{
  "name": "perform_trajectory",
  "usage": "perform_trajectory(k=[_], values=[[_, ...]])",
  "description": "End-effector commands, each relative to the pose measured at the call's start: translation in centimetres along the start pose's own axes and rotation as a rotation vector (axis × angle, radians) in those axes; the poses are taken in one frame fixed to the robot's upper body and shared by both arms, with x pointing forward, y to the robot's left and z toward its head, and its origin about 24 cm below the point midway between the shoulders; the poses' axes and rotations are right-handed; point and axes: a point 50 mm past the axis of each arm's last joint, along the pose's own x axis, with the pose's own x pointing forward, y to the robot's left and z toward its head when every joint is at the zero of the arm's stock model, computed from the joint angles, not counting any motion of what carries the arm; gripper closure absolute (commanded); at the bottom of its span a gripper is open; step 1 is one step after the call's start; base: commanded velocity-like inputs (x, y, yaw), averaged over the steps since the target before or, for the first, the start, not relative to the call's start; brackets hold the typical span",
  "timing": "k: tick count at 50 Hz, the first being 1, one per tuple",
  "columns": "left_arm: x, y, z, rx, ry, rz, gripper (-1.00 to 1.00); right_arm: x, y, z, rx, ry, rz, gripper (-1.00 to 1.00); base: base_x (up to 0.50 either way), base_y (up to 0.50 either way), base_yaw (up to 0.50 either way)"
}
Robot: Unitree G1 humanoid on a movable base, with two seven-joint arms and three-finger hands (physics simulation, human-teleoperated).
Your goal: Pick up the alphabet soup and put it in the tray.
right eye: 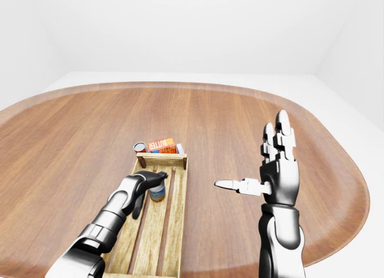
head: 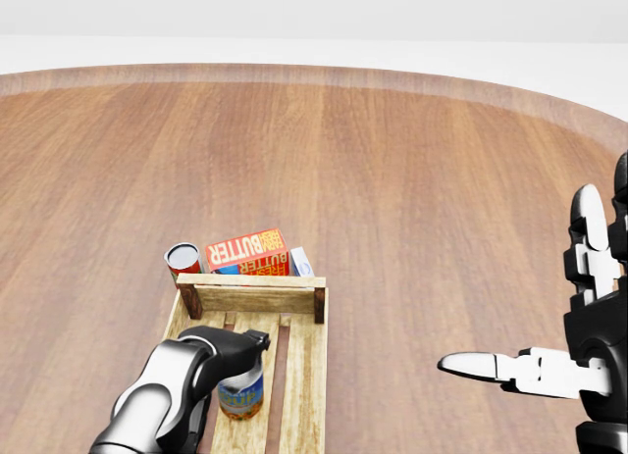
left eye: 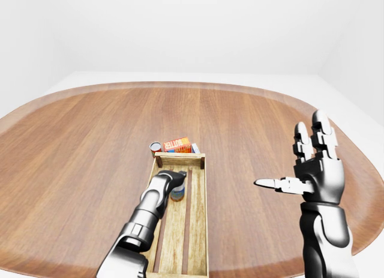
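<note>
Soup can (head: 241, 395) upright inside wooden tray (head: 306, 366) at lower left of head view, left hand (head: 228, 348) fingers over its top, right hand (head: 579, 346) spread at right above desk (head: 392, 179).

"BUTTER" legible on red box (head: 247, 251); can labels unreadable.

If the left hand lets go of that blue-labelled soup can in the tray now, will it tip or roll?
Probably it stays put: the blue-labelled soup can stands upright on the slatted wooden tray. It looks rigid and smooth-sided, so it may slide rather than deform. If knocked over it would likely roll, though the tray's walls should stop it. The left hand sits over its top.
</note>
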Motion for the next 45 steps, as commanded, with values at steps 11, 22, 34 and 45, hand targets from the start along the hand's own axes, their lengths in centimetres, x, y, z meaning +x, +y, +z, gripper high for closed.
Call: perform_trajectory(k=[11,22,34,45], values=[[-3.5,3.0,-0.1,-0.011,-0.050,0.201,-1.00,0.0,0.3,-0.3,0.001,0.012,0.009,-1.00,0.00,0.00,0.00],[-8.3,5.9,-0.7,-0.052,-0.072,0.470,-1.00,0.0,0.5,-0.5,0.001,0.019,0.015,-1.00,0.00,0.00,0.00],[-13.7,7.5,-2.3,-0.163,-0.113,0.720,-1.00,0.0,0.3,-0.2,0.002,0.010,0.007,-1.00,0.00,0.00,0.00],[-14.2,6.7,-5.7,-0.355,-0.118,0.720,-1.00,0.0,0.4,-0.3,0.001,0.012,0.010,-1.00,0.00,0.00,0.00]])
